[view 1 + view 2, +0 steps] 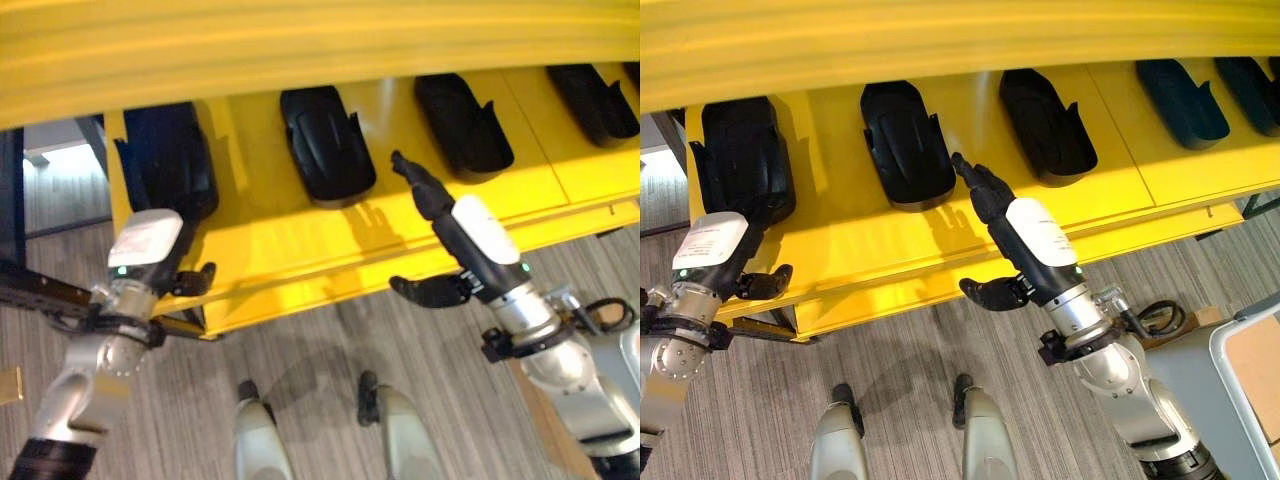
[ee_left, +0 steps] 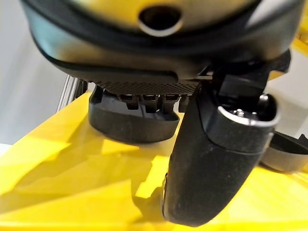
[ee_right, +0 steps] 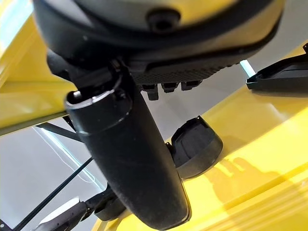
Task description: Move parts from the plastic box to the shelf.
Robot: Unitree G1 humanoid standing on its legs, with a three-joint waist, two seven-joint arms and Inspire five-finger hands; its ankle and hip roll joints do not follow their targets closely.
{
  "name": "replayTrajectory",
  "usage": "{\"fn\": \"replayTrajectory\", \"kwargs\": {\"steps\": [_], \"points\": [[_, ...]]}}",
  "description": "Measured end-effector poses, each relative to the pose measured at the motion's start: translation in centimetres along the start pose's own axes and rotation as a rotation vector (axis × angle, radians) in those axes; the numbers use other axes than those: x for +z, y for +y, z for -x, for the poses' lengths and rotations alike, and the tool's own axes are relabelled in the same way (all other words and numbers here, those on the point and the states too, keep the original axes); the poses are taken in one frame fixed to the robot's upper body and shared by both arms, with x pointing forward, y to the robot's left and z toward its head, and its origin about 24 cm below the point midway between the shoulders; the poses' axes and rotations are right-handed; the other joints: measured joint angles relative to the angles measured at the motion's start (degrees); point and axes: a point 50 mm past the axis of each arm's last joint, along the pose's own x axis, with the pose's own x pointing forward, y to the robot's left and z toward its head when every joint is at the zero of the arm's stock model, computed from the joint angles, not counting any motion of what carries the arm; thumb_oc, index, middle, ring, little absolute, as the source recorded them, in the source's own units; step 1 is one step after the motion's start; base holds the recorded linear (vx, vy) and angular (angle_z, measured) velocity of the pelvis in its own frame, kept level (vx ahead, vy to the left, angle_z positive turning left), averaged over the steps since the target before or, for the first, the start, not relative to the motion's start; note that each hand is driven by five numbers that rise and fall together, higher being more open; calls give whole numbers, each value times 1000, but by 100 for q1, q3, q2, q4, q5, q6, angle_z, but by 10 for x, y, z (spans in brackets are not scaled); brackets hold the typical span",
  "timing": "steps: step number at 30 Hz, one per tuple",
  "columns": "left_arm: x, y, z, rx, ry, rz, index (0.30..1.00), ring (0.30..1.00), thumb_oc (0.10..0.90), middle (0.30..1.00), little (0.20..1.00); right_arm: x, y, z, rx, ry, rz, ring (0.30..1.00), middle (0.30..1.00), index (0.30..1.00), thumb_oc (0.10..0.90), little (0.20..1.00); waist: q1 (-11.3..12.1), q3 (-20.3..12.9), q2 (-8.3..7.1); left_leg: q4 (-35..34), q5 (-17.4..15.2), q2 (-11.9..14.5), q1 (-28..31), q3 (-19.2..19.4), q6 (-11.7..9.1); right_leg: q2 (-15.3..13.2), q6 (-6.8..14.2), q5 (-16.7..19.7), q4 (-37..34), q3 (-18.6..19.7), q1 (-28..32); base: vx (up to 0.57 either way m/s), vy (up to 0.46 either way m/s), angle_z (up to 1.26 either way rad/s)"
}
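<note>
I see a yellow shelf [image 1: 890, 235] with black moulded parts lying in a row on it, the first three well apart, those at the right end close together. From the shelf's left end I count 4 plainly: the first part [image 1: 740, 160] at the left end, the second part [image 1: 905, 140], the third part [image 1: 1045, 125], and the fourth part [image 1: 1180, 100] toward the right end, with another dark piece just beside it at the far right.

My left hand [image 1: 175, 265] is at the shelf's left front corner, against the near end of the first part. Its fingers reach over that part, straight and not curled round it; the thumb [image 1: 195, 280] sticks out over the front edge.

My right hand [image 1: 985, 195] hovers above the shelf between the second and third parts, fingers straight and holding nothing, thumb [image 1: 990, 292] spread out over the front edge.

I can read no writing or label on the parts or the shelf.
</note>
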Motion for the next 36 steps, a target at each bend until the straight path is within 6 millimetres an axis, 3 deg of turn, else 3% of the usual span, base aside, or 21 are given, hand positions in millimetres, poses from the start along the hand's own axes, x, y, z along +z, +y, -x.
{"fn": "replayTrajectory", "kwargs": {"steps": [36], "points": [[-6, -4, 8, -22, 66, 44, 1000, 1000, 900, 1000, 1000, -2, 3, 0, 25, 23, -10, 1000, 1000, 1000, 900, 1000, 111, 26, 40, 40, -2, -6, -31, -7, 3, -11, -1, 1, 45, 5, -32, 0, 0, 0]]}}
